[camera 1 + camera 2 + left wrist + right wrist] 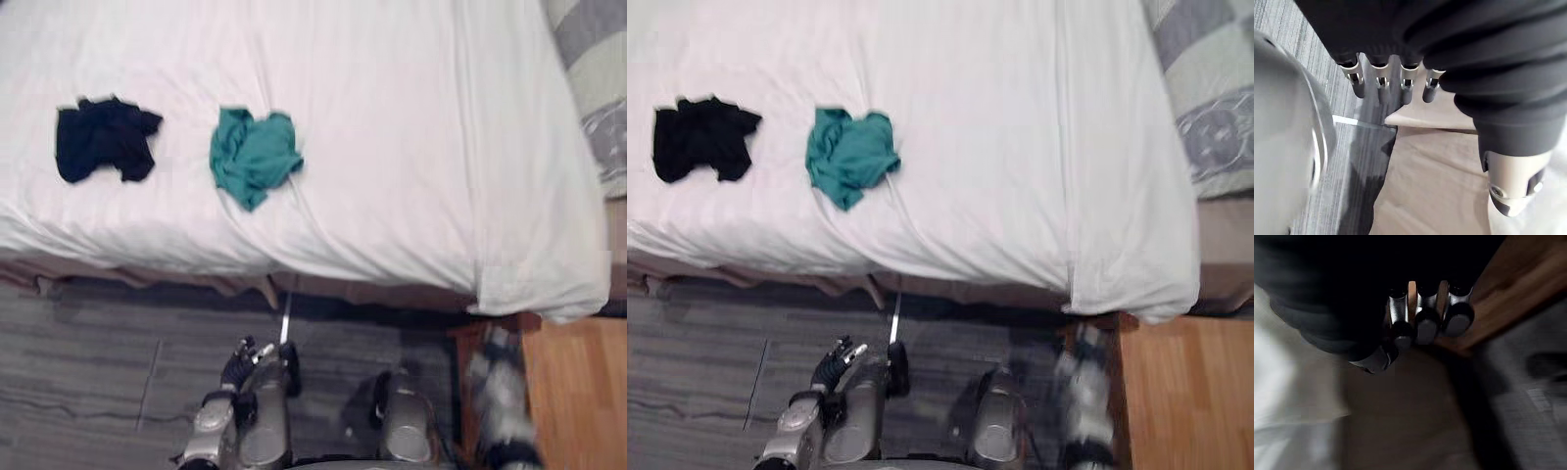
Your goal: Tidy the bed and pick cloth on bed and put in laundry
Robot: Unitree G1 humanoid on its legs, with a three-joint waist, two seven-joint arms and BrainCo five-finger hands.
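Note:
Two cloths lie on the white bed: a crumpled black cloth near its left end and a bunched teal cloth to the right of it, close to the front edge. My left hand hangs low over the floor in front of the bed, below the teal cloth. In the left wrist view its fingers are straight and hold nothing. My right hand is a blur beside the bed's front right corner. In the right wrist view its fingers hang relaxed with nothing in them.
A grey and pale checked quilt lies at the bed's right end. Dark grey carpet runs along the front of the bed, and a wooden nightstand stands at the lower right. The sheet overhangs the bed's front edge.

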